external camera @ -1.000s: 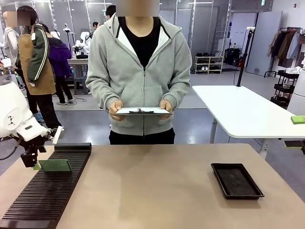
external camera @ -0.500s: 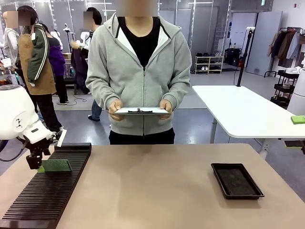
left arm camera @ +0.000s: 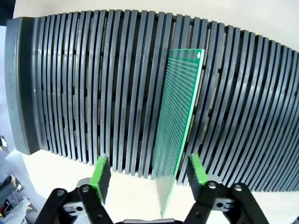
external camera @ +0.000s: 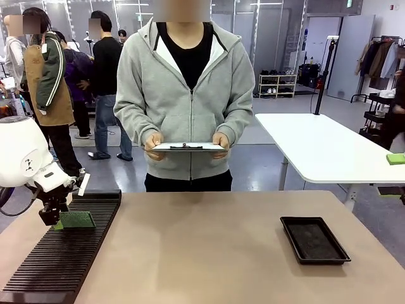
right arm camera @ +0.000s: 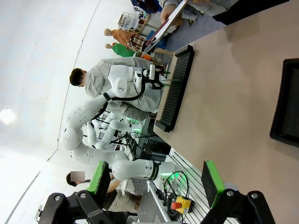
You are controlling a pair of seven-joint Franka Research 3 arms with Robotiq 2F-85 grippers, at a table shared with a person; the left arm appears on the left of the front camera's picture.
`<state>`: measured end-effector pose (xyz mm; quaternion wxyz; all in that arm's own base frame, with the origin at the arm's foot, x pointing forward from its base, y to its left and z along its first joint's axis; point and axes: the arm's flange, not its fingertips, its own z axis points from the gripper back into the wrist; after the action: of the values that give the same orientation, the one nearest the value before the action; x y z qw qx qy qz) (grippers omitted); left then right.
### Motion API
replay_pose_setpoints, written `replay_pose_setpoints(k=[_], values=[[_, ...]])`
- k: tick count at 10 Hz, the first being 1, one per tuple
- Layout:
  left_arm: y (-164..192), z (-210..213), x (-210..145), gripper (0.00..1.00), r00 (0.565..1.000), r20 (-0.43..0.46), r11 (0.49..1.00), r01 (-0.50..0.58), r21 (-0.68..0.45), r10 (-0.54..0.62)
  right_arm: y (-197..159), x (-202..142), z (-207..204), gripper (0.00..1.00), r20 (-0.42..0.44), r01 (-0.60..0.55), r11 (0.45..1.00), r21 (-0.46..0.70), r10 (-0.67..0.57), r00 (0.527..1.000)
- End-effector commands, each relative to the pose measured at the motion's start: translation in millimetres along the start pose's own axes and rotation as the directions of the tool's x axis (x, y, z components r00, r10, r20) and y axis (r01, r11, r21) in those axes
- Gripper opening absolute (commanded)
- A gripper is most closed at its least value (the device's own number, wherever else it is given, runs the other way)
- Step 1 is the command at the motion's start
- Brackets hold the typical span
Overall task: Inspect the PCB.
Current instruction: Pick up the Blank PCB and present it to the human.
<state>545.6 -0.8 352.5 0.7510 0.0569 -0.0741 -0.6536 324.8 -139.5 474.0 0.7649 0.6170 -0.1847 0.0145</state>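
Observation:
The PCB (external camera: 74,220) is a thin green board standing on edge in a slot near the far end of the black slotted rack (external camera: 60,259) at the table's left. My left gripper (external camera: 54,215) is at the board's left end. In the left wrist view the PCB (left arm camera: 180,116) rises between the fingers of my left gripper (left arm camera: 148,171), which is open. Both green pads (left arm camera: 100,171) stand apart from the board, which sits nearer the right-hand one. My right gripper (right arm camera: 155,179) is open and holds nothing, off the table's right side.
A person at the far side holds a clipboard (external camera: 188,147) with white paper in both hands. A shallow black tray (external camera: 314,239) lies at the table's right. A white table (external camera: 323,149) stands behind on the right.
My left gripper has moved slightly right and down, closer to the board's left end. The PCB has stayed in its slot. People in the background have walked about.

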Motion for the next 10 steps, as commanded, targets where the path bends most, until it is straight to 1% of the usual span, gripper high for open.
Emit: replay_pose_setpoints(k=[1, 3, 4, 5, 6, 10], values=[[7.4, -1.4, -5.3, 0.0, 1.0, 0.017, 1.0, 0.017, 0.004, -0.017, 1.2, 1.4, 0.0, 1.0, 0.001, -0.011, 1.0, 0.009, 0.011, 1.0], [7.7, -1.6, -3.4, 0.0, 1.0, 0.016, 1.0, 0.027, 0.003, -0.027, 1.2, 1.4, 0.0, 1.0, 0.001, -0.011, 1.0, 0.009, 0.011, 1.0], [7.7, -1.5, -2.4, 0.11, 0.999, 0.016, 1.0, 0.028, 0.002, -0.028, 1.2, 1.4, 0.0, 1.0, 0.001, -0.011, 1.0, 0.009, 0.011, 1.0], [7.9, -0.8, -1.7, 0.02, 1.0, 0.012, 1.0, 0.025, 0.0, -0.025, 1.2, 1.4, 0.0, 1.0, 0.001, -0.011, 1.0, 0.009, 0.011, 1.0], [8.4, -0.1, -2.7, 0.0, 1.0, 0.01, 1.0, 0.019, -0.002, -0.019, 1.2, 1.4, 0.0, 1.0, 0.001, -0.011, 1.0, 0.009, 0.011, 1.0], [8.2, 3.9, -3.4, 0.0, 1.0, 0.012, 1.0, 0.02, -0.01, -0.02, 1.2, 1.4, 0.0, 1.0, 0.001, -0.011, 1.0, 0.009, 0.011, 1.0]])
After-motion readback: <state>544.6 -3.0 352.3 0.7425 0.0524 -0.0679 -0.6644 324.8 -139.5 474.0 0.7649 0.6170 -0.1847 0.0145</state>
